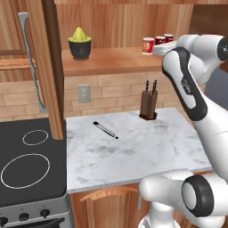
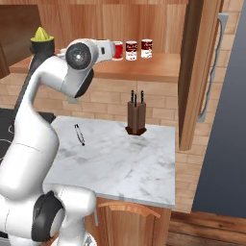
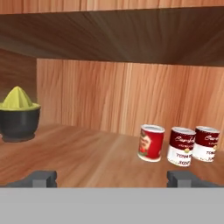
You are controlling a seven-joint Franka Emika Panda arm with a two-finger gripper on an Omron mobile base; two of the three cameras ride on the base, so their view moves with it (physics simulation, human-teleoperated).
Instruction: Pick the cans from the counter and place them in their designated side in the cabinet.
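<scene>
Three cans stand upright in a row at the right of the cabinet shelf [image 3: 78,157]. The orange-red can [image 3: 151,143] is nearest. Two dark red cans with white bands [image 3: 181,146] [image 3: 206,144] stand to its right. My gripper [image 3: 113,178] is open with nothing between its fingers, held level with the shelf and a little short of the cans. From the right base view the gripper [image 2: 112,51] is just left of the orange-red can [image 2: 118,50]. The left base view has the cans [image 1: 148,45] on the shelf [image 1: 111,60] above the white marble counter [image 1: 133,151].
A yellow juicer in a dark bowl [image 1: 79,42] stands at the shelf's left end. On the counter are a knife block [image 1: 148,104] by the wall and a thin dark utensil [image 1: 105,130]. A black stove top [image 1: 26,164] adjoins on the left, beside a tall wooden door [image 1: 49,67].
</scene>
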